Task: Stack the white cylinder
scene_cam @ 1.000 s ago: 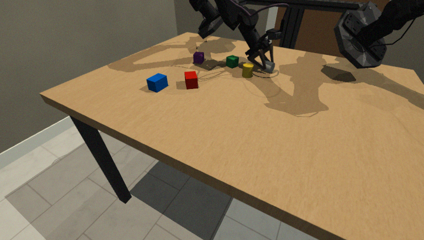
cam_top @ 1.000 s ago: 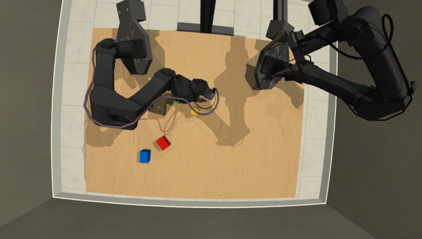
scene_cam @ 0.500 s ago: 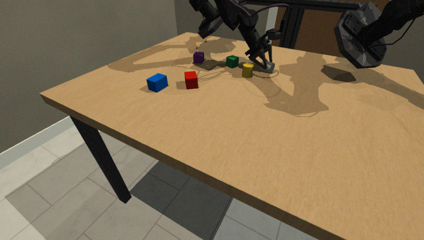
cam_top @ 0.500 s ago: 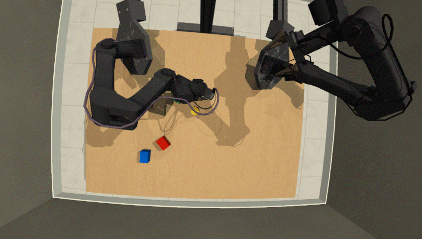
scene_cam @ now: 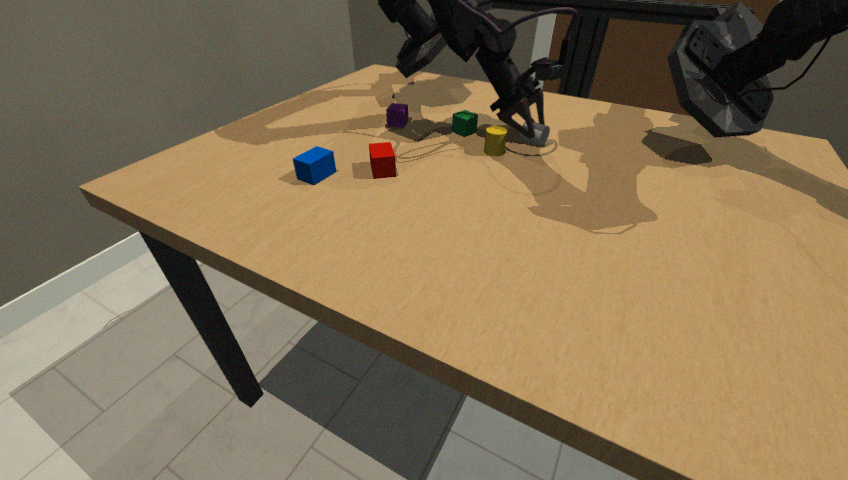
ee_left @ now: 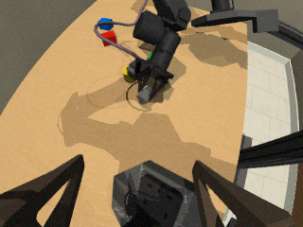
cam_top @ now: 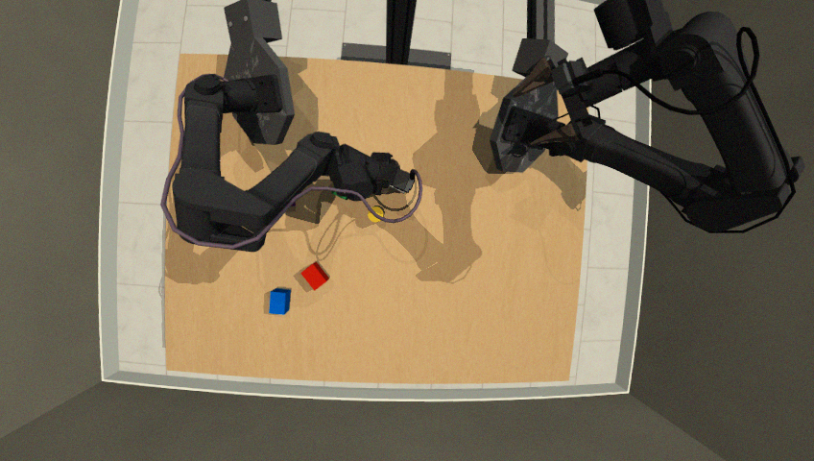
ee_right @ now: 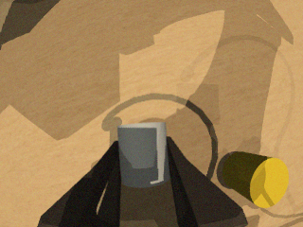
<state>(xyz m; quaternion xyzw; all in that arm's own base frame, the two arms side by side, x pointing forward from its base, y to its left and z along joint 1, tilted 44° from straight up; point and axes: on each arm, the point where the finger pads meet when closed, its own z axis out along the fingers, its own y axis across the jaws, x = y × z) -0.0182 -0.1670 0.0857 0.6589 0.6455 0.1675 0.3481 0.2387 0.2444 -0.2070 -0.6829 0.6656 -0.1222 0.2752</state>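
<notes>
The white cylinder (ee_right: 142,153) (scene_cam: 540,135) (ee_left: 144,95) lies on its side on the table, at the back. My right gripper (ee_right: 143,143) (scene_cam: 529,127) (ee_left: 144,96) (cam_top: 402,181) reaches down over it, and its two fingers press against the cylinder's sides. The purple cube (scene_cam: 396,114) stands to the left of it in the exterior view, beyond the green cube; the right arm hides it in the top view. My left gripper (ee_left: 139,164) (cam_top: 537,110) is wide open and empty, held high over the far side of the table.
A yellow cylinder (scene_cam: 494,140) (cam_top: 374,214) (ee_right: 258,182) (ee_left: 125,73) stands right beside the white one. A green cube (scene_cam: 464,122) sits behind it. A red cube (cam_top: 314,276) (scene_cam: 382,159) and a blue cube (cam_top: 278,301) (scene_cam: 314,164) stand nearer the front.
</notes>
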